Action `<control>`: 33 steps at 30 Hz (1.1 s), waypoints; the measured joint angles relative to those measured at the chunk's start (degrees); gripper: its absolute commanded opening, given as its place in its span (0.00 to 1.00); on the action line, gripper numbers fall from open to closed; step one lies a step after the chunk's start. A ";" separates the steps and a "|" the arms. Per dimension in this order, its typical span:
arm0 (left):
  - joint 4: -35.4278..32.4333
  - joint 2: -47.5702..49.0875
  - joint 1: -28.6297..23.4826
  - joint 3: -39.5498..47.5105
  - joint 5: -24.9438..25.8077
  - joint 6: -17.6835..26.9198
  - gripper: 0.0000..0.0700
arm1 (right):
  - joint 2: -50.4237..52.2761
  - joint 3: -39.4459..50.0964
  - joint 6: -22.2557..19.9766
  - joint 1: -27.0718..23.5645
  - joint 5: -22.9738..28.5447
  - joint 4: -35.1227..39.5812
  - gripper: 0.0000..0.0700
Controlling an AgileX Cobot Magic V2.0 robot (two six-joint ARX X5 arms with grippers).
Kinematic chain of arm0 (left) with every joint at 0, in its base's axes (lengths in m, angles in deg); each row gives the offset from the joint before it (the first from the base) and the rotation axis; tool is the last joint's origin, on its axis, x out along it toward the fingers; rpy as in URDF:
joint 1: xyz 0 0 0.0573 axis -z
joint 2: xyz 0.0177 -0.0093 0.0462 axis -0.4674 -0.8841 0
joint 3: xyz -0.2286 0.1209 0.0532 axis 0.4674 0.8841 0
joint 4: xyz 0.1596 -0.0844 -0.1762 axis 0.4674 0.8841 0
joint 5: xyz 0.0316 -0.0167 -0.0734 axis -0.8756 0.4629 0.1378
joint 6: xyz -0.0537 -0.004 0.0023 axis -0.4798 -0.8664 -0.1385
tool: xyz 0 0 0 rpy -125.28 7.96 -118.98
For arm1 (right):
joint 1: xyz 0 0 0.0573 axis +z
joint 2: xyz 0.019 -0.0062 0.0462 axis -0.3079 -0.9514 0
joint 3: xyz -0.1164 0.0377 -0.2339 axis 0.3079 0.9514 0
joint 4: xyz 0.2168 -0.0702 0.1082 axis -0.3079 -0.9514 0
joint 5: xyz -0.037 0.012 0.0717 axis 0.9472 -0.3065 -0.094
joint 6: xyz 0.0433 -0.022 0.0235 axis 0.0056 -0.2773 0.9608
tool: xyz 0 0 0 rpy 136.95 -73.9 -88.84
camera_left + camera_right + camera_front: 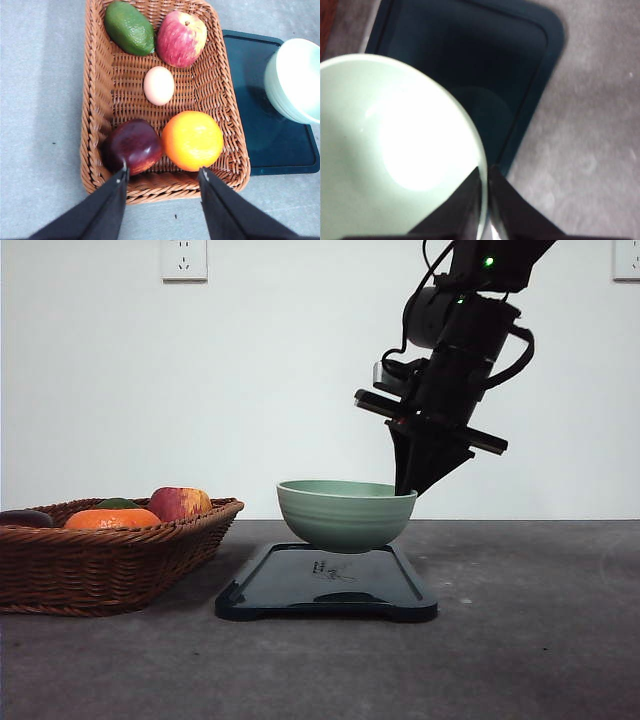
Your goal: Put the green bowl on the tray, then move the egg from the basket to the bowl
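Right gripper (pixel 408 486) pinches the green bowl (pixel 345 514) by its 3 o'clock rim, held just above the tray (pixel 325 585). Left gripper (pixel 162 175) wide apart over the basket (pixel 100 100) (egg (pixel 159 85) at centre).

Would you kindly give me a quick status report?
Right gripper shut on green bowl rim, bowl just above tray. Left gripper open over basket. Egg unobstructed.

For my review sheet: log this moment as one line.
right gripper: shut on bowl rim, above tray | left gripper: open over basket | egg: in basket
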 measured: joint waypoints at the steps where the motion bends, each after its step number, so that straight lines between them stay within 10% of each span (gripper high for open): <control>1: 0.00 0.01 0.00 0.00 0.00 0.00 0.40 | -0.17 -0.16 0.03 0.02 -0.01 0.37 0.01; 18: 0.00 0.00 0.00 0.00 0.00 0.00 0.40 | -3.42 -1.06 0.66 0.97 0.02 2.11 0.01; 24: 0.00 0.00 0.00 0.00 0.00 0.00 0.40 | -3.42 -1.06 0.66 1.52 -0.02 2.15 0.20; 33: 0.17 0.00 0.00 0.00 0.00 0.00 0.40 | -3.42 -1.74 0.81 2.05 -0.03 0.76 0.21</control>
